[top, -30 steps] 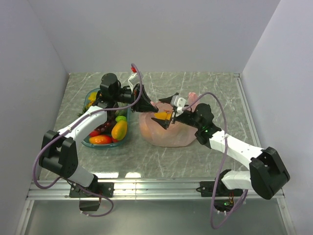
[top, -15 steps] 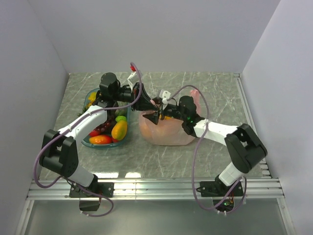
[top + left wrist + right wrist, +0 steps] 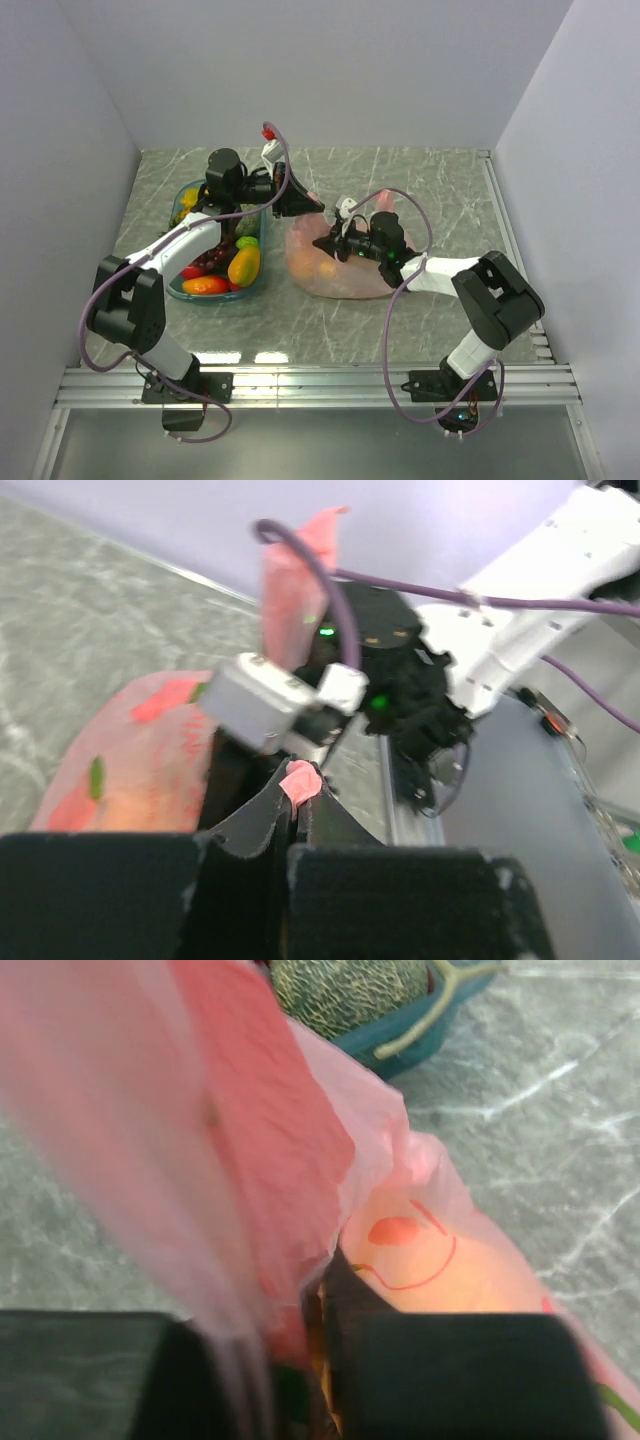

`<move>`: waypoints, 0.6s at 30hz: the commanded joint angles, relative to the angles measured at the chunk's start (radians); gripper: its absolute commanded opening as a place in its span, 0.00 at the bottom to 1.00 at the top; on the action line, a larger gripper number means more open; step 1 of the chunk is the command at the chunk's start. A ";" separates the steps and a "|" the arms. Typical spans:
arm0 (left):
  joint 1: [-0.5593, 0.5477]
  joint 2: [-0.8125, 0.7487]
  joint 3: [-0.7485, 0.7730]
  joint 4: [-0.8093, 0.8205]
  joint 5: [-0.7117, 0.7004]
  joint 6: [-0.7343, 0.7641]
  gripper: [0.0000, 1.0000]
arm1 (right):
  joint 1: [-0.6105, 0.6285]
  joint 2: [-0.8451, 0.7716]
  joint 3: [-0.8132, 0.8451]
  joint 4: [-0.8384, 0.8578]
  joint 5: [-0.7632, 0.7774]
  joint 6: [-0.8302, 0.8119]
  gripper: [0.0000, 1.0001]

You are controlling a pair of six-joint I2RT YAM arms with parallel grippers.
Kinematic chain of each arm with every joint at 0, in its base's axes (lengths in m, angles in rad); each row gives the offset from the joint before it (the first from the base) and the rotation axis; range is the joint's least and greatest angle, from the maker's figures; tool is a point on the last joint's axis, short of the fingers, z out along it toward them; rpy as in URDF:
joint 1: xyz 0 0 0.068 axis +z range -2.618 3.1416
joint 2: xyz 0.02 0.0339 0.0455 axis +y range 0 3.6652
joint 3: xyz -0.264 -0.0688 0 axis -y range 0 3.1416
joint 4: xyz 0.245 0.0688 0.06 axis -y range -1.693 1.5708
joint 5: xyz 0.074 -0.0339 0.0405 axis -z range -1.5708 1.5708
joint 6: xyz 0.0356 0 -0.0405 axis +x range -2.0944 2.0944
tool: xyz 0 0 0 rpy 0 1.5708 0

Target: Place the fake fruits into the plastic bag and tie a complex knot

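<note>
The pink plastic bag point(image 3: 350, 275) lies on the table's middle, with orange fruit shapes point(image 3: 325, 268) showing through its skin. My left gripper point(image 3: 305, 208) is at the bag's far-left rim, shut on a pinch of pink plastic point(image 3: 300, 780). My right gripper point(image 3: 322, 243) sits low at the bag's mouth. Its jaws stand nearly together, and bag film point(image 3: 260, 1160) drapes over the left finger and runs down between them. More fake fruits lie in the teal tray point(image 3: 190, 295): a yellow mango point(image 3: 243, 265), a red-orange one point(image 3: 205, 285) and purple grapes point(image 3: 210, 258). No knot shows.
The teal tray sits left of the bag, under my left forearm. In the right wrist view its rim point(image 3: 440, 1015) holds a green netted fruit point(image 3: 350, 990). White walls close in the grey marbled table point(image 3: 430, 190) on three sides. A purple cable point(image 3: 410, 200) arcs over the bag.
My right gripper turned and dropped into the bag's mouth, and its jaws closed. The orange fruit seen at its fingertips a second ago is gone from them. My left gripper moved slightly toward the table's far side.
</note>
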 commanded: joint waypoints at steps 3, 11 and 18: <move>0.019 0.016 0.039 -0.076 -0.179 0.095 0.01 | -0.017 -0.027 -0.021 -0.040 0.006 0.004 0.00; 0.016 0.072 0.137 -0.223 -0.480 0.183 0.00 | -0.016 -0.062 -0.044 -0.102 -0.002 -0.027 0.00; 0.002 0.073 0.113 -0.164 -0.434 0.143 0.08 | -0.011 -0.093 0.041 -0.204 -0.011 -0.007 0.08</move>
